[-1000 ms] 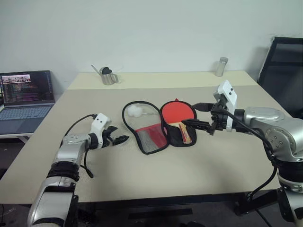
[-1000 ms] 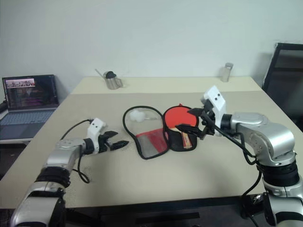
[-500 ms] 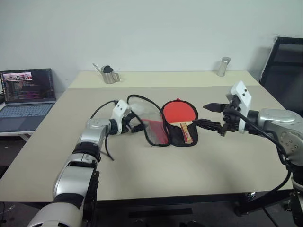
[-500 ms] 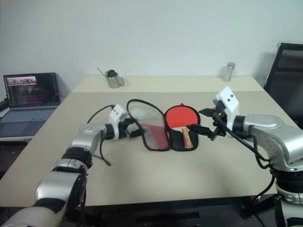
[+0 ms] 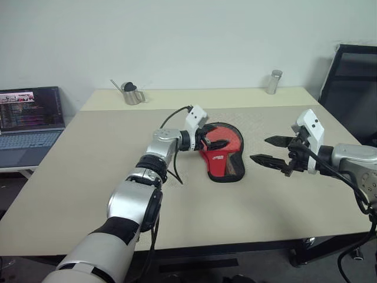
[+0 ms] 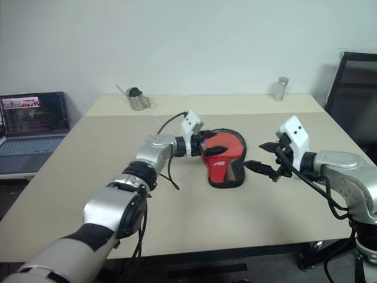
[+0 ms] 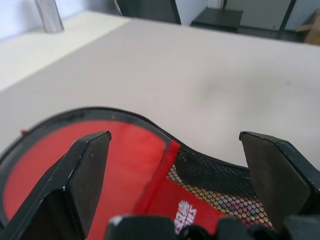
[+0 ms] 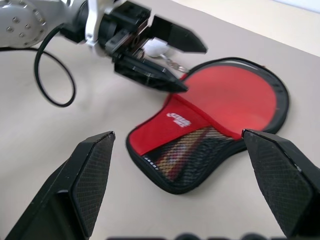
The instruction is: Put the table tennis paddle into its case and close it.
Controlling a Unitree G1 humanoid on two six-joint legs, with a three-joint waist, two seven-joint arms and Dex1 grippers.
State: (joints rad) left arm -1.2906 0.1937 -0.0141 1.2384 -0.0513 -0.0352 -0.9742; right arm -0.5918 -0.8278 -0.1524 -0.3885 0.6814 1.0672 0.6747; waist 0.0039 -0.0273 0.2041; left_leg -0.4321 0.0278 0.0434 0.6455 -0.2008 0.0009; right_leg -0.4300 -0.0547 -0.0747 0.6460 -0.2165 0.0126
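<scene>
At nine o'clock of the beige table [image 5: 88,177]: an open dark laptop [image 5: 29,118]; at eleven, a small steel watering can [image 5: 131,93].

Near the centre: left gripper [image 5: 207,140], black fingers spread and holding nothing, poised over the round end of the soft paddle-shaped zip case [image 5: 222,153], now folded shut with its red logo side and black mesh pocket uppermost. The red-faced, wooden-handled table tennis paddle is inside, its handle faintly visible through the mesh. Zip along the black rim looks unfastened, hard to tell. So: paddle stowed, flap over, zipping left to do.

At three o'clock: right gripper [image 5: 272,150], fingers wide apart and empty, well clear of the case. At one o'clock, a small metal canister [image 5: 273,82].

Compared with a second ago: flap then lying open leftward with the paddle exposed; left gripper then far out at eight o'clock; right gripper then close beside the handle.
</scene>
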